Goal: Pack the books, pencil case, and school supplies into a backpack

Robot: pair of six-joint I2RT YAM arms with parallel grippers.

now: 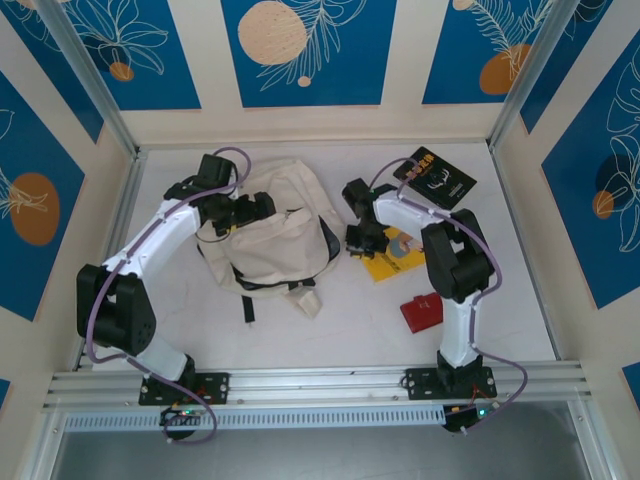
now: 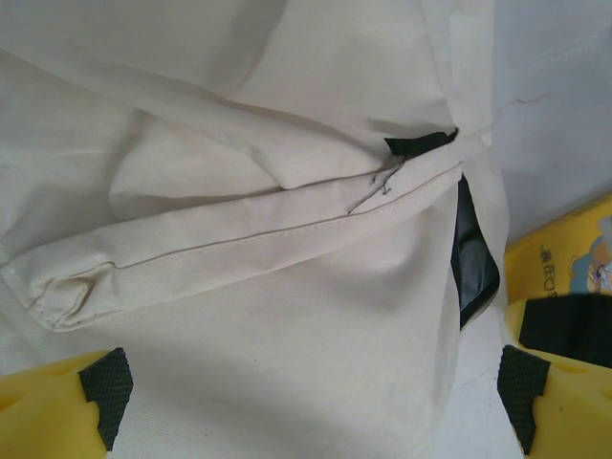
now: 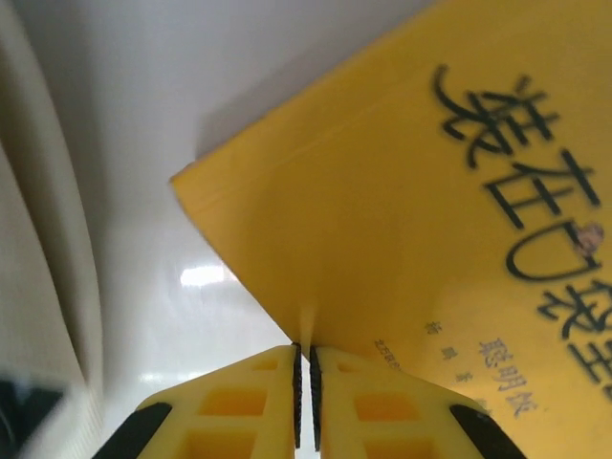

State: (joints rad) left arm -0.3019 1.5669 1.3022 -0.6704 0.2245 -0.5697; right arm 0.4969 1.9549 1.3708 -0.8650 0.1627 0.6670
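On the right half of the table (image 1: 330,335), the right gripper (image 3: 304,378) has its jaws almost together over the yellow book (image 3: 430,220), nothing caught between the pads; it is over the edge that faces the backpack (image 1: 275,245), probably so the book can be lifted or slid toward the bag's mouth. The left gripper (image 1: 245,212) hangs over the bag's far left part with jaws spread wide and nothing held, likely placed to catch the cloth and hold the opening; whether its pads touch the fabric I cannot tell. The backpack lies slumped mid-table, cream, soft and creased, a folded seam trailing a loose thread, a dark gap on its book side; the black book (image 1: 437,178) lies far right, and a red case (image 1: 421,312) by the right arm.
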